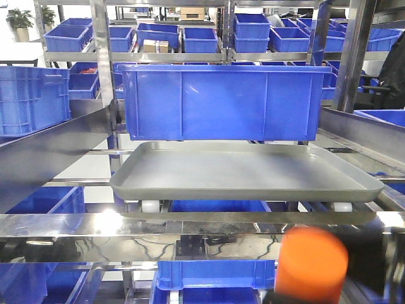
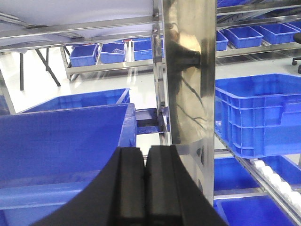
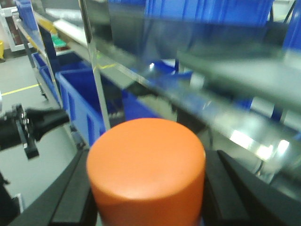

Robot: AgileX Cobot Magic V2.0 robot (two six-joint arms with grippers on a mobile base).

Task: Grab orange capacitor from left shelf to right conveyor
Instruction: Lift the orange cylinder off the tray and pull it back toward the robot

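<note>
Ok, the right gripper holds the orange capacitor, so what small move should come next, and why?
Probably raise the right gripper and ease it forward. It is shut on the orange capacitor, which in the front view sits low on the near side of the steel rail, while the grey tray lies beyond that rail. Clearing the rail first seems safest.

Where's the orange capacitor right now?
The orange capacitor sits clamped in the right gripper, low right in the front view, below the near edge of the grey tray.
</note>
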